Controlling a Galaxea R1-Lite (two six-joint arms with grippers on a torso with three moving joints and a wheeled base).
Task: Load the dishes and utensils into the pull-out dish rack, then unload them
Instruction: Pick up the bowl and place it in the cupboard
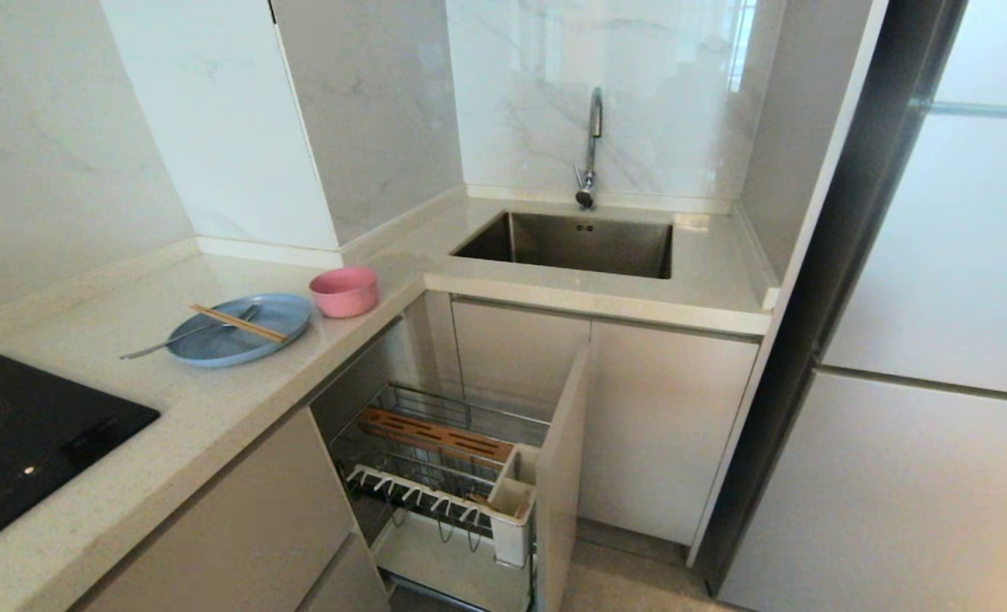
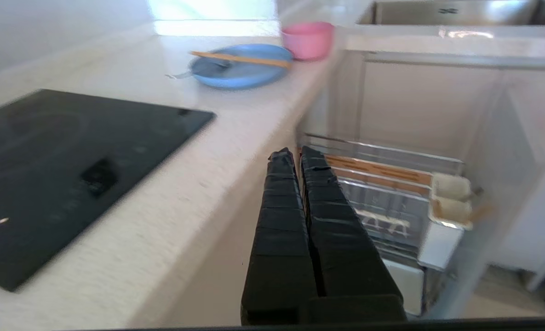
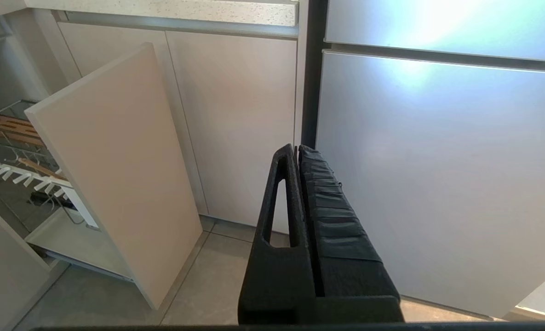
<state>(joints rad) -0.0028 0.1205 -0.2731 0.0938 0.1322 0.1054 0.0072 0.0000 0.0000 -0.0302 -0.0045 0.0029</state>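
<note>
A light-blue plate lies on the counter with wooden chopsticks and a silver spoon across it. A pink bowl stands beside it toward the sink. The pull-out dish rack is drawn out below the counter, with its wooden strip, white prongs and white utensil cup showing, and no dishes in it. My left gripper is shut and empty, held back short of the rack, far from the plate. My right gripper is shut and empty, parked before the fridge.
A black cooktop is set in the counter at the left. A steel sink with a faucet lies at the back. The rack's beige front panel stands out into the floor space. A tall fridge fills the right.
</note>
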